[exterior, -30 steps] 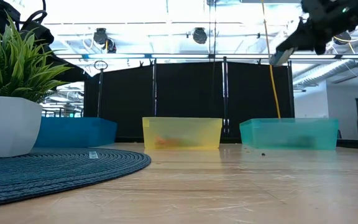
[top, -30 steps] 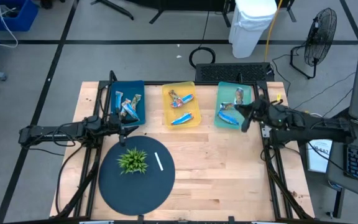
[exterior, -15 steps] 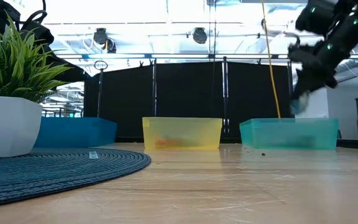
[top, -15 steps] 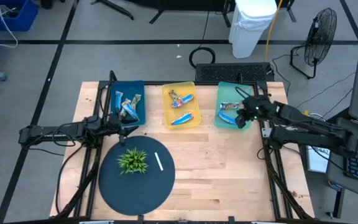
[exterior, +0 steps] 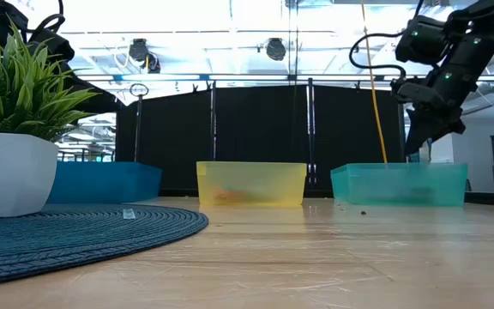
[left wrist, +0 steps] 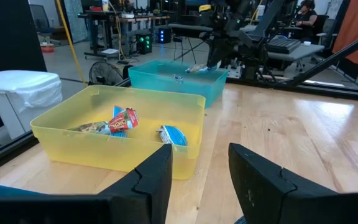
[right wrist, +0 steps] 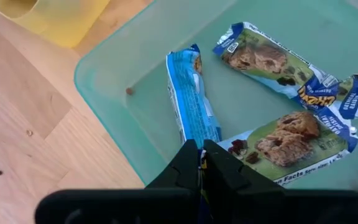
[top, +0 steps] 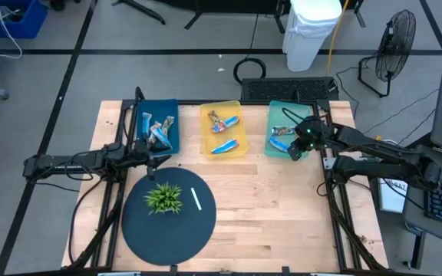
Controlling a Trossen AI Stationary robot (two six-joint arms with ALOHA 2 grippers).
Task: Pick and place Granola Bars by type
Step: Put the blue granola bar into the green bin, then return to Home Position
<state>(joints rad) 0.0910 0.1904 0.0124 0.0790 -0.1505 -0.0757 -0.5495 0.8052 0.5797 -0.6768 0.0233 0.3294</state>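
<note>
Since a second ago the right end effector has swung down from above the teal bin and now hangs low over the bin's near edge; from the right wrist its fingers look pressed together, with only a sliver of wrapper showing between them, but a bar is caught there.

Going from the left: the left end effector has not shifted, parked just in front of the blue bin, its fingers spread apart with nothing between them. That blue bin holds a few Granola Bars, too small from above to sort by wrapper. On the dark round mat stand the green plant and a white stick, as before.

Next, the yellow bin holds several bars, one red-and-white, one light blue.

Farthest right, the teal bin contains a light blue bar and one brownish-green bar lying flat, while another brownish-green bar is still held in the right end effector's fingers. From counter height the bins' frosted walls blur their contents, and the right end effector's tip sits behind the teal rim.
</note>
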